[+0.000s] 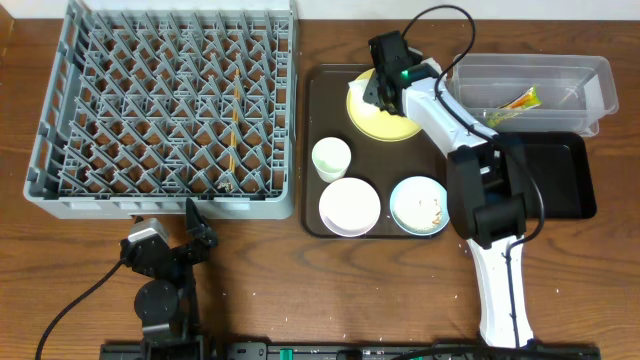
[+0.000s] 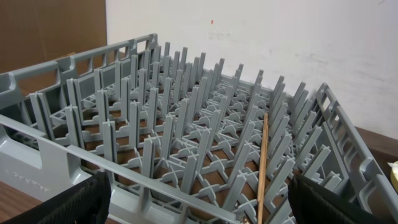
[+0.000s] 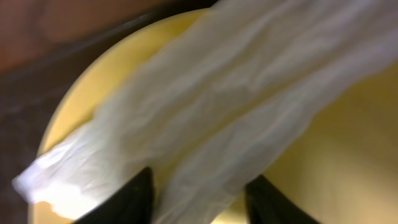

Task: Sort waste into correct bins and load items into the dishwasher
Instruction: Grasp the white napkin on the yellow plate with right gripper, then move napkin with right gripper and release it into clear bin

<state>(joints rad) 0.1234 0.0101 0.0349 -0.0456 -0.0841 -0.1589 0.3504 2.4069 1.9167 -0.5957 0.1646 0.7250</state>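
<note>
Fingers of the right pincer [image 3: 202, 202] straddle a fold of white crumpled sheet [image 3: 205, 118] lying on the yellow plate [image 3: 336, 155], partly apart; whether they pinch it I cannot tell. Left pincer [image 2: 199, 208] gapes wide before the grey rack [image 2: 186, 124] on the brown wooden bench [image 1: 300, 290]; pale wall [image 2: 280, 37] behind.
</note>
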